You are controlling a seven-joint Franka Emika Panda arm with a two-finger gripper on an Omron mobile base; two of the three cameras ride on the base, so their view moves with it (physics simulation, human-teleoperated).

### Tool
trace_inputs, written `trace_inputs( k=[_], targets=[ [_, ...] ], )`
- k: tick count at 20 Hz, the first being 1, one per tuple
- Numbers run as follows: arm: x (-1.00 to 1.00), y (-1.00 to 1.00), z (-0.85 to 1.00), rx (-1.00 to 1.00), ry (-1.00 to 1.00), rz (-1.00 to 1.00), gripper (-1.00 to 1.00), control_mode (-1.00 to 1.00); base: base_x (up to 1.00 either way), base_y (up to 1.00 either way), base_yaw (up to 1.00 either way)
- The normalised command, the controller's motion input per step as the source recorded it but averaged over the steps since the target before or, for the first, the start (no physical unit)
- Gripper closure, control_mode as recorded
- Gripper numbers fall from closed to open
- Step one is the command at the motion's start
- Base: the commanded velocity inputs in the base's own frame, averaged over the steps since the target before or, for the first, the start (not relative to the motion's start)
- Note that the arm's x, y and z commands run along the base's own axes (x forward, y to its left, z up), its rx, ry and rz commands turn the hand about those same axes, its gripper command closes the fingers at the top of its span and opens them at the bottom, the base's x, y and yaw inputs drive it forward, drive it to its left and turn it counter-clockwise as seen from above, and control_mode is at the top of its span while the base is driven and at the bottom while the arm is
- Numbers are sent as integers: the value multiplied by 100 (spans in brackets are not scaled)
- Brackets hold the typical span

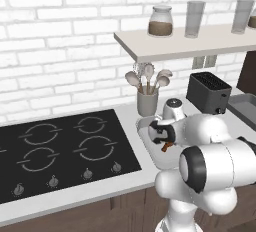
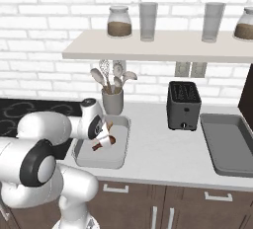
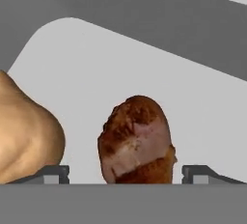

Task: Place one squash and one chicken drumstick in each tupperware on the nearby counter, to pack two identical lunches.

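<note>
- Gripper [image 3: 125, 175] jaws spread wide, drumstick [image 3: 136, 141] loose between them, in tupperware [image 2: 118, 161] beside squash [image 3: 24, 141].
- Arm should lift straight up; a sideways drag risks knocking the drumstick.

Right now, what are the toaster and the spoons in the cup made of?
Toaster: looks like black metal or plastic, smooth and dull, with little shine. Spoons: probably wood, pale tan and matte. Cup: plain grey, maybe ceramic; hard to tell.
</note>
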Motion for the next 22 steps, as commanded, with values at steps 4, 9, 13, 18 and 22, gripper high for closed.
trace_inputs(
  k=[4, 9, 13, 18, 22],
  targets=[
    [-11, 0, 31, 1, 0, -1, -100, -100, 0, 0, 0],
    [-79, -3, 72, 2, 0, -2, -100, -100, 0, 0, 0],
    [-100, -37, 95, 6, 0, 0, -100, -100, 0, 0, 0],
    [-100, -26, 66, 3, 0, 5, -100, -100, 0, 0, 0],
    [-99, 4, 36, -3, -3, 33, -100, -100, 0, 0, 0]
  ],
)
